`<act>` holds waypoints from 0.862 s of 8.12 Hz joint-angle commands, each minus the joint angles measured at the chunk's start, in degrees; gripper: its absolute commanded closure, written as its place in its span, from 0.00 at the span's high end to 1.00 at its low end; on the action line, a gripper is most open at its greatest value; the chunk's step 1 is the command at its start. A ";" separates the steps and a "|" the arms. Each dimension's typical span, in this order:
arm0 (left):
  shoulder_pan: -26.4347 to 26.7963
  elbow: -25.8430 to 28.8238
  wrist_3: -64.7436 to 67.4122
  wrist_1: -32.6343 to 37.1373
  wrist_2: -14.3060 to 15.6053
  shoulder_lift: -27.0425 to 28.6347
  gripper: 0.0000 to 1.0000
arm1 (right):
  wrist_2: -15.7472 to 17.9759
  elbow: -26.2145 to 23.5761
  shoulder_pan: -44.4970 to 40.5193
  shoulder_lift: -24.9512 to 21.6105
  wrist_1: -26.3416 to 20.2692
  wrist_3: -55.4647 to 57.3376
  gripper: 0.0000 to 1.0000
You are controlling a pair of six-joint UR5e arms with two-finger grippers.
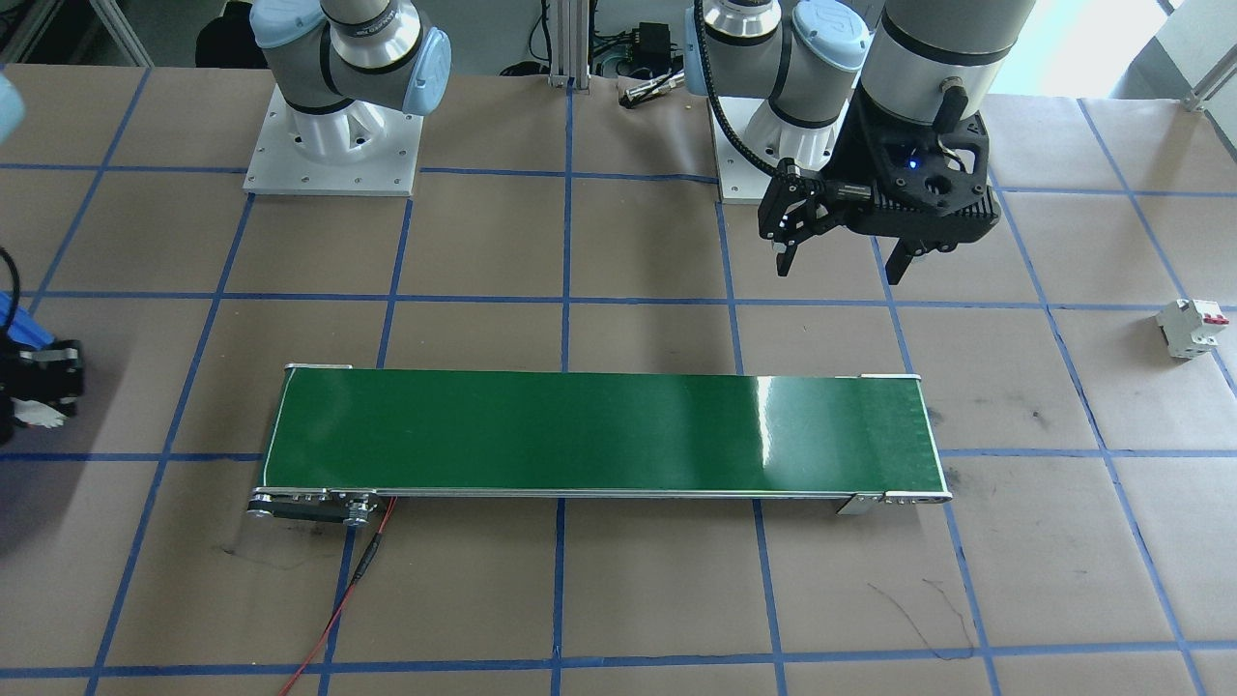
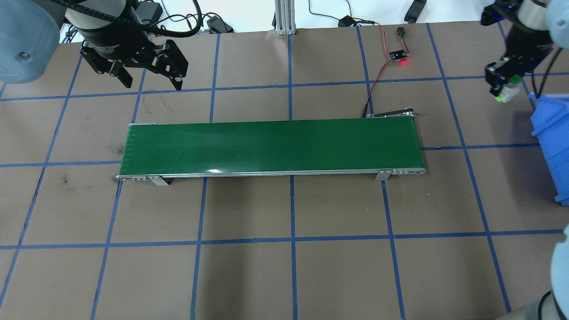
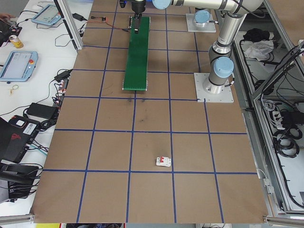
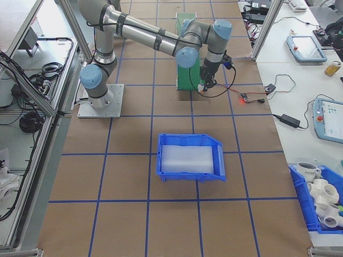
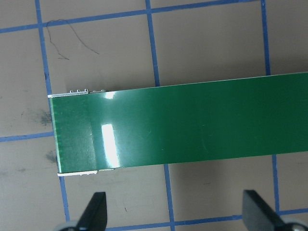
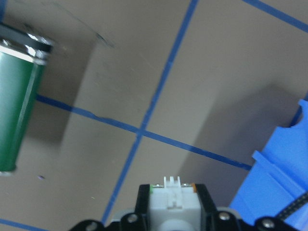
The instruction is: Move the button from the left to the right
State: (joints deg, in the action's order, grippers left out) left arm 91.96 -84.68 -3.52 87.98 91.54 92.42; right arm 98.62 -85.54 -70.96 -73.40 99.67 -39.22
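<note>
Beyond the conveyor's (image 2: 271, 146) right end, my right gripper (image 2: 501, 86) is clamped on the button (image 2: 508, 91), held above the table just beside the blue bin (image 2: 553, 146). Left gripper (image 2: 153, 79) hangs spread, idle. Transfer stage; next, I judge, carry over the bin and release.

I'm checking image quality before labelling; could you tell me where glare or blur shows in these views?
Left wrist view: bright white glare patches on the glossy green conveyor belt. Front-facing view: glare streak on the belt's right part. Right wrist view: the held white-grey push-button looks soft, out of focus.
</note>
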 commanded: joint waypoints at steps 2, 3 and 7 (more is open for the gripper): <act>0.06 -0.04 0.00 0.00 -0.05 -0.13 1.00 | 0.26 0.11 19.14 0.01 4.99 -35.48 0.00; 0.06 -0.04 0.00 0.00 -0.05 -0.13 1.00 | 0.08 -0.23 22.93 1.40 10.58 -45.49 0.00; 0.06 -0.04 0.00 0.09 -0.05 -0.13 1.00 | -5.71 -1.55 25.96 13.97 22.85 -73.13 0.08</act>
State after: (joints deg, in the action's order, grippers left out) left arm 92.02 -84.79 -3.52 88.02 91.52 92.28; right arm 94.96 -86.47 -45.65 -64.45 118.77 -100.33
